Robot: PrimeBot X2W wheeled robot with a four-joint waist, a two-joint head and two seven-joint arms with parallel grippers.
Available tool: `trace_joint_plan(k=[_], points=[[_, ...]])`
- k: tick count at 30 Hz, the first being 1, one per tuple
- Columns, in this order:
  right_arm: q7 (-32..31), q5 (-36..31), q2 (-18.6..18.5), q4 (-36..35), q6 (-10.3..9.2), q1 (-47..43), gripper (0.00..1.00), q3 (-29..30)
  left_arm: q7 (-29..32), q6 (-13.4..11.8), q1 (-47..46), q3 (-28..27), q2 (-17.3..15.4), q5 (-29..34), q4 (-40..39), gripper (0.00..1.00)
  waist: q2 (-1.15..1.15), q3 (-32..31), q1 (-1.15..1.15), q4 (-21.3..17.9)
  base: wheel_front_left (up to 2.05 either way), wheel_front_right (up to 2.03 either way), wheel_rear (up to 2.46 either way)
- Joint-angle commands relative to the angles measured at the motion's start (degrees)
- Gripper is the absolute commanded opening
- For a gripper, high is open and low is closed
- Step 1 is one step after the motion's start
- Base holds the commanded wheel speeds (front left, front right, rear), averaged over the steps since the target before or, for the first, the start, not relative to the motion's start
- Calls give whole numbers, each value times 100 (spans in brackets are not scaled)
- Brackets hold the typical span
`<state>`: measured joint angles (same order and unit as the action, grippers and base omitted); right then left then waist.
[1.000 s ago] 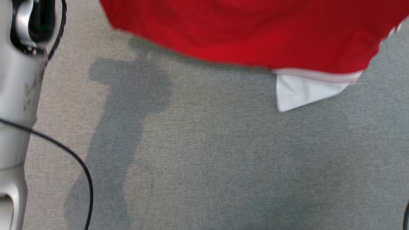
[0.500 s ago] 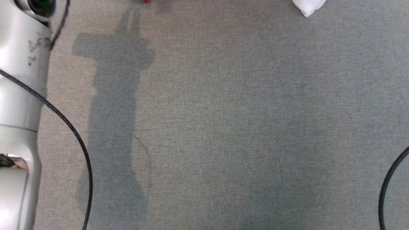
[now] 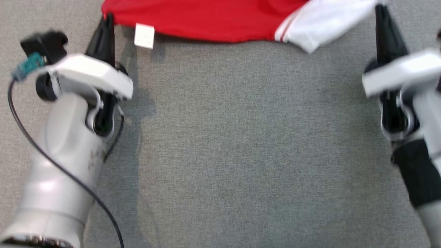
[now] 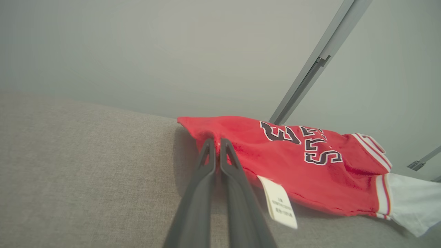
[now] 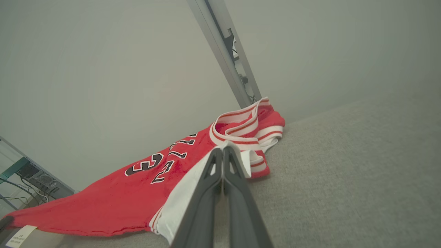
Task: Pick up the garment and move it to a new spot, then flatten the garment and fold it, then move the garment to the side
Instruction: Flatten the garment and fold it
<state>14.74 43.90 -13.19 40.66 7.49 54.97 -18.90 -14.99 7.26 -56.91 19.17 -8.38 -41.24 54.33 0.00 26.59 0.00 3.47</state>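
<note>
The garment (image 3: 206, 17) is a red jersey with black-and-white lettering and a white, red-striped sleeve (image 3: 324, 24). It lies stretched along the far side of the grey surface. My left gripper (image 3: 109, 17) is at its left corner. In the left wrist view the left gripper (image 4: 217, 140) is shut on the red hem of the garment (image 4: 293, 155), next to a white label (image 4: 277, 201). My right gripper (image 3: 379, 8) is at the sleeve end. In the right wrist view the right gripper (image 5: 223, 150) is shut on the white sleeve edge of the garment (image 5: 120, 199).
The grey cloth surface (image 3: 241, 144) spreads wide between the two arms. A black cable (image 3: 51, 162) loops along my left forearm. Behind the garment a metal frame post (image 5: 224, 55) rises in front of a plain wall. Computer gear (image 5: 38, 179) sits beyond the surface's far end.
The head view has swung. The garment filled its top edge a second ago and was almost out of it half a second ago. Now it lies along the top with both grippers at its ends.
</note>
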Motion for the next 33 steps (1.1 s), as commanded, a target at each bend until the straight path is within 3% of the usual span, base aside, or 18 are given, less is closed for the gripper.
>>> trace_joint_plan(k=[1,7,13,17,23,28,33], points=[[57,161,-91,-296,0,-458,0,105,-22,23,295,-106,-36,80,-253,0,0,-46,0,-3,0,0,0],[48,583,-118,-1817,-1,-2945,0,729,-24,22,1991,-539,-66,518,-1550,0,0,-409,0,0,0,0,0],[-216,507,-142,-3157,0,-4593,0,1173,12,-116,3246,-660,-286,659,-2588,0,0,-837,0,-42,0,0,0],[-761,241,91,-4098,0,-5528,0,1605,328,-407,4058,-698,-541,678,-3571,0,0,-1105,0,-108,0,0,0],[-1841,-313,680,-5387,0,-6739,0,2357,1058,-1074,5355,-834,-895,671,-5298,0,0,-1476,0,-231,0,0,0],[-2757,-670,960,-6091,-1,-7405,0,2886,1579,-1526,6342,-923,-1065,571,-6495,0,0,-1791,0,-277,0,0,0],[-3373,-781,1015,-6514,-1,-7741,0,3250,2017,-1889,6986,-972,-1241,642,-7280,0,0,-1902,0,-269,0,0,0]])
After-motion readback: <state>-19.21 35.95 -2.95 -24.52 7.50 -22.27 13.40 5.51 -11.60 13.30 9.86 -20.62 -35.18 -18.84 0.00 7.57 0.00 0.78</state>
